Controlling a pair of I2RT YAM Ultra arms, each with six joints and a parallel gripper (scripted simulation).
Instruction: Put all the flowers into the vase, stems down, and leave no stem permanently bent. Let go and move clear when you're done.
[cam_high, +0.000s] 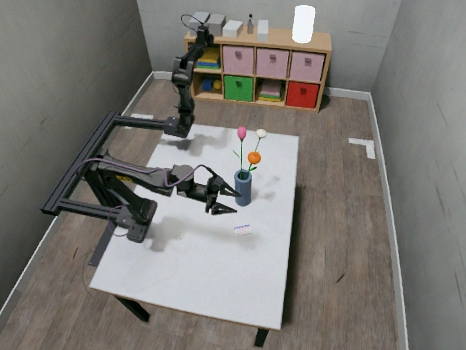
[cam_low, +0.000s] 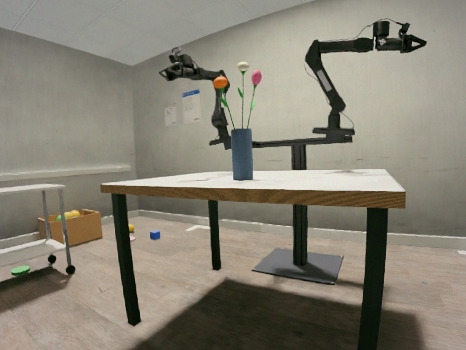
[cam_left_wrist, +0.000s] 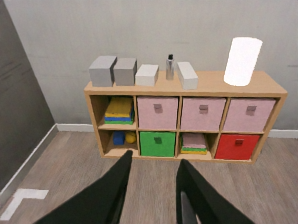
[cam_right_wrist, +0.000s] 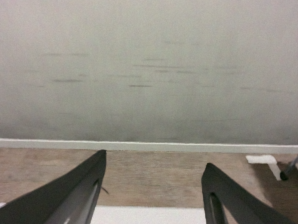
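You have three flowers (cam_high: 254, 158) (cam_low: 220, 83), one vase (cam_high: 243, 189) (cam_low: 242, 155), two arms (cam_high: 184, 80) (cam_low: 327, 75) and, apparently, five fabric bins (cam_high: 238, 60) (cam_left_wrist: 157, 113).
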